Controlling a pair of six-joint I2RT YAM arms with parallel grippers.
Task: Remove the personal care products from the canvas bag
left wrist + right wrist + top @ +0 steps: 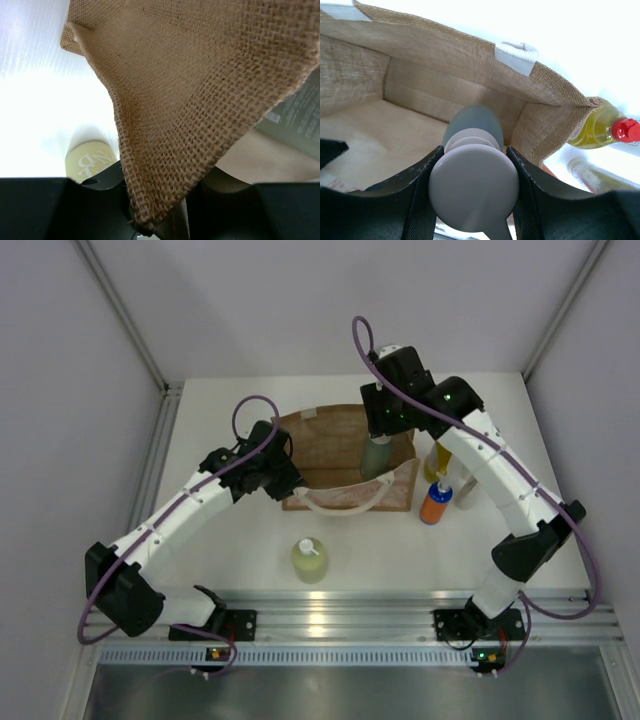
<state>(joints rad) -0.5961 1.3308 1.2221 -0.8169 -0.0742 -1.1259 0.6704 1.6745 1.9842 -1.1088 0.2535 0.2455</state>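
Over the right end of the canvas bag (322, 443), my right gripper (474, 170) has both fingers closed against the white cap (472, 195) of the grey-green bottle (472, 120), whose body stands upright inside the bag, close to its end wall. My left gripper (150, 212) pinches the woven fabric at the bag's left edge, fingers narrow on the cloth. Four bottles are outside on the table (240, 550): the pale green pump bottle (309, 561) in front of the bag, and the orange bottle (436, 504), yellow bottle (597, 127) and tall white bottle (466, 485) grouped just beside its right end.
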